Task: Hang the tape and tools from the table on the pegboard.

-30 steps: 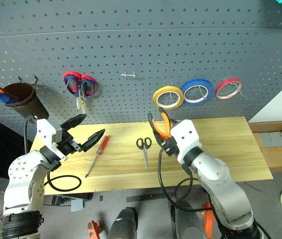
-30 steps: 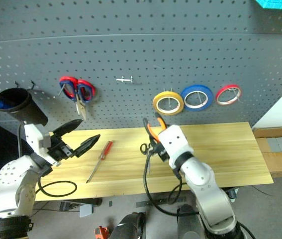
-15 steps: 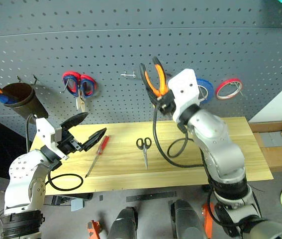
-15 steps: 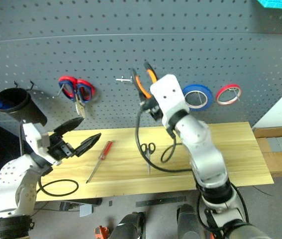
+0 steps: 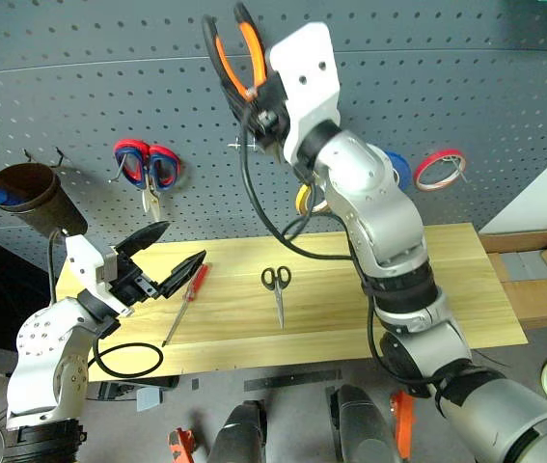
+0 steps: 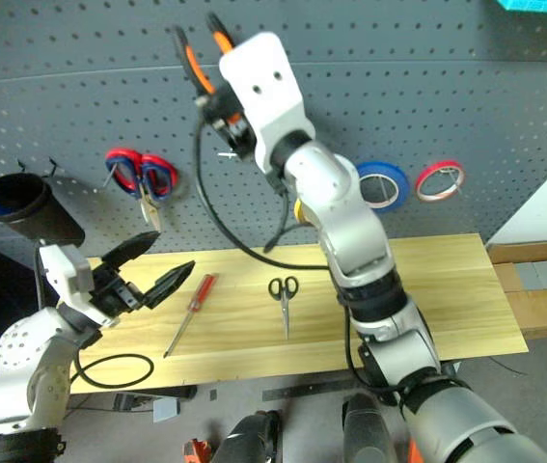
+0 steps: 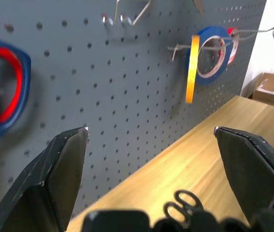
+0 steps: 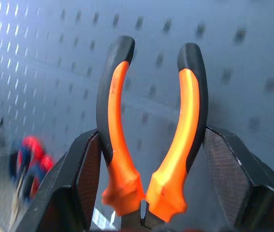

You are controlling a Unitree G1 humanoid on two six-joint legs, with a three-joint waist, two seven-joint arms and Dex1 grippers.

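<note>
Dark grey pegboard backs the scene; left of its bare hook the left gripper hovers spread wide and empty over the table. Just above that hook, the right gripper grasps the pliers, handles pointing up at the board, so the hook lies just below them. Right of the hook hangs the tape; screwdriver and scissors lie below on the table.

No readable text, labels, brands or nos. anywhere: none on the pegboard, the tape rolls hung on it, the tools, or the table below it.
</note>
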